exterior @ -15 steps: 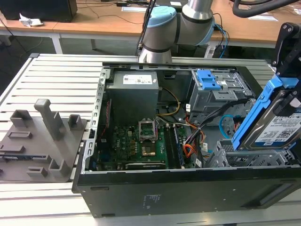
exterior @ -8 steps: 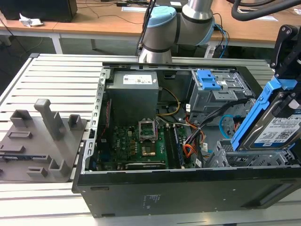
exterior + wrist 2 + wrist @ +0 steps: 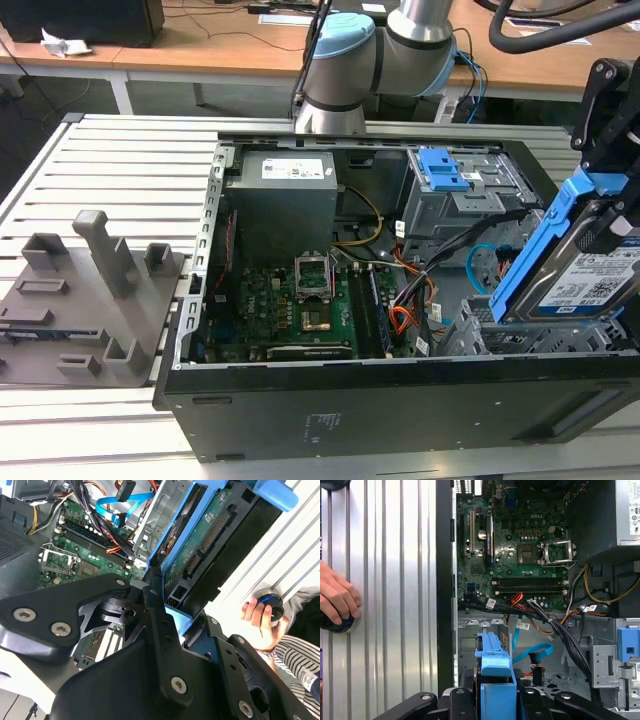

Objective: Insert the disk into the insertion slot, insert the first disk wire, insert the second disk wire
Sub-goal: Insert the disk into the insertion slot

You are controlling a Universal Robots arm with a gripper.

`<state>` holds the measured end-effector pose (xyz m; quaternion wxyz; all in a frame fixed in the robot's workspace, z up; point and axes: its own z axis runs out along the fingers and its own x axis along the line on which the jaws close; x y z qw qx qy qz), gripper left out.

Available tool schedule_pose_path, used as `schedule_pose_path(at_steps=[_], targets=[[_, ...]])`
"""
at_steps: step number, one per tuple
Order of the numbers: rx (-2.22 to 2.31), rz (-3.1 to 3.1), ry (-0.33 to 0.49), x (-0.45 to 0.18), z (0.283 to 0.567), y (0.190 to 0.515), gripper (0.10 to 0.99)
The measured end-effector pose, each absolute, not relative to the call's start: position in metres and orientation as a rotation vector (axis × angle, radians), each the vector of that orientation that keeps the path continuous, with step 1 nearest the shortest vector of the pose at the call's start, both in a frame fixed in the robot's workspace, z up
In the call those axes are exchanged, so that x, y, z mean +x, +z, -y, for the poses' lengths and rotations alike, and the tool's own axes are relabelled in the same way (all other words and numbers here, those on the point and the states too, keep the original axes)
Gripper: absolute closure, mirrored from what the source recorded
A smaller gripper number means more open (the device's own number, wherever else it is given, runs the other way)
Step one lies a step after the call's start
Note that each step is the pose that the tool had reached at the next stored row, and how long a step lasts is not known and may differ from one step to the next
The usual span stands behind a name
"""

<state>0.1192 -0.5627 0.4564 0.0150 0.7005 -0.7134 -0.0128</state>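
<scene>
One disk [image 3: 585, 285] logged, held over the near corner of the open computer case [image 3: 300, 420], at the exterior view's right. I note its white-and-blue label, with dark print, faces that camera. Long axis tilts steeply, lower end down by the insertion slot [image 3: 480, 335], not seated. Gripper [image 3: 495, 700] fingers are clamped on the blue carrier from both sides. Arm [image 3: 340, 70] stands behind the case. A person's hand [image 3: 337, 597] rests on a dark knob [image 3: 335, 622].

The exterior view looks down into the open computer case [image 3: 400, 400] from beyond one wall, fairly near. Both wrist views hang close above it; all three share the motherboard [image 3: 290, 300] [image 3: 85, 555] [image 3: 520, 545].
</scene>
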Motion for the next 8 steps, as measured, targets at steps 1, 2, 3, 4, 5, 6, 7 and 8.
schedule_pose_path(at_steps=[1, 2, 3, 4, 5, 6, 7, 8], targets=[[2.180, 2.220, -0.040, 0.1192, 0.5627, 0.4559, 0.722], [2.180, 2.220, -0.040, 0.1192, 0.5627, 0.4555, 0.722], [2.180, 2.220, -0.040, 0.1192, 0.5627, 0.4551, 0.722], [2.180, 2.220, -0.040, 0.1193, 0.5626, 0.4543, 0.722], [2.180, 2.220, -0.040, 0.1192, 0.5626, 0.4540, 0.722], [2.180, 2.220, -0.040, 0.1187, 0.5626, 0.4536, 0.722], [2.180, 2.220, -0.040, 0.1172, 0.5625, 0.4534, 0.722], [2.180, 2.220, -0.040, 0.1154, 0.5624, 0.4532, 0.722]])
